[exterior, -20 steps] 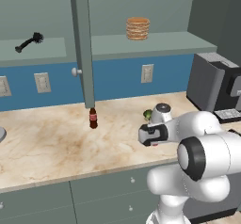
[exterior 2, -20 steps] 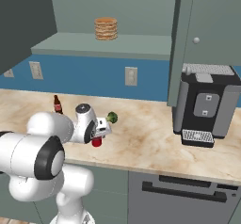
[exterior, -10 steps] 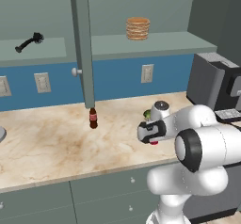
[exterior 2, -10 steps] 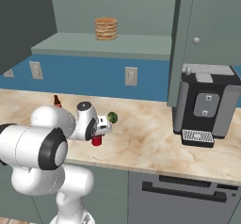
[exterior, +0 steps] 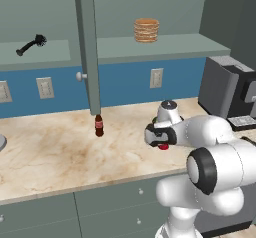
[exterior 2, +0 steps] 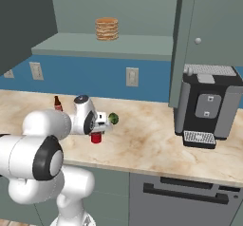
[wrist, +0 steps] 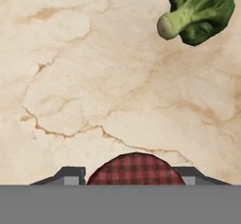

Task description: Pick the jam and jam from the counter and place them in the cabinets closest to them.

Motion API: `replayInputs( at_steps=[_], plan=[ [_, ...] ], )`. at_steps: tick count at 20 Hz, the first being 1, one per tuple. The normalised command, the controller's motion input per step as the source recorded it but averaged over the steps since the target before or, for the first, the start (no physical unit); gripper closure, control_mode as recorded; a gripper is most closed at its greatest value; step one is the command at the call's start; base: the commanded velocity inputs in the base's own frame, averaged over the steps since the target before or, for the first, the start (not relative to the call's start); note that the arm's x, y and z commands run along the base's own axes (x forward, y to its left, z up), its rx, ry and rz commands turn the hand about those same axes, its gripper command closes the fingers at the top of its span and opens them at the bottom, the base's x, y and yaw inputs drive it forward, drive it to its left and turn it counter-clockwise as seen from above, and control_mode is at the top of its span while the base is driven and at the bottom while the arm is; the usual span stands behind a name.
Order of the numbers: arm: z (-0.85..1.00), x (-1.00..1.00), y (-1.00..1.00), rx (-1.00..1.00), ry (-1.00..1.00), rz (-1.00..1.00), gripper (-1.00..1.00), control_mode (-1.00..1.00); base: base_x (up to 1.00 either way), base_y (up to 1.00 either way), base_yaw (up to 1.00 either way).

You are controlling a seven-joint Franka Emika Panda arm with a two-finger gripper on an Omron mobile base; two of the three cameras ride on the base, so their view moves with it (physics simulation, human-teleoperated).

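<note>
1. Gripping the dark red jam jar (wrist: 135, 168), the gripper (wrist: 130, 176) has one finger pressed to each side of its red-checked lid.
2. The jar (exterior 2: 96, 137) sits low over the counter (exterior 2: 152, 139); whether it touches the stone cannot be determined.
3. A piece of broccoli (wrist: 197, 11) lies on the counter just beyond the jar.
4. A slim brown bottle (exterior: 99, 125) stands well to the left, below an open cabinet door (exterior: 89, 47).
5. A coffee machine (exterior 2: 205, 107) stands at the right.
</note>
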Motion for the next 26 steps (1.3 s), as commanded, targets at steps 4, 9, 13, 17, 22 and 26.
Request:
replayInputs(
  at_steps=[4,9,13,17,22,26],
  plan=[
    [0.69,-0.05,0.13,0.00,0.05,-0.11,1.00,-1.00,0.00,0.00,0.00],
    [0.73,-0.18,0.08,0.00,0.01,-0.08,1.00,-1.00,0.00,0.00,0.00],
    [0.78,-0.16,0.08,0.00,0.00,-0.07,1.00,-1.00,0.00,0.00,0.00],
    [0.76,-0.14,0.08,0.00,0.00,-0.06,1.00,-1.00,0.00,0.00,0.00],
    [0.71,-0.08,0.08,0.00,0.00,-0.06,1.00,-1.00,0.00,0.00,0.00],
    [0.71,-0.01,0.04,0.00,0.00,-0.06,1.00,-1.00,0.00,0.00,0.00]
  ],
)
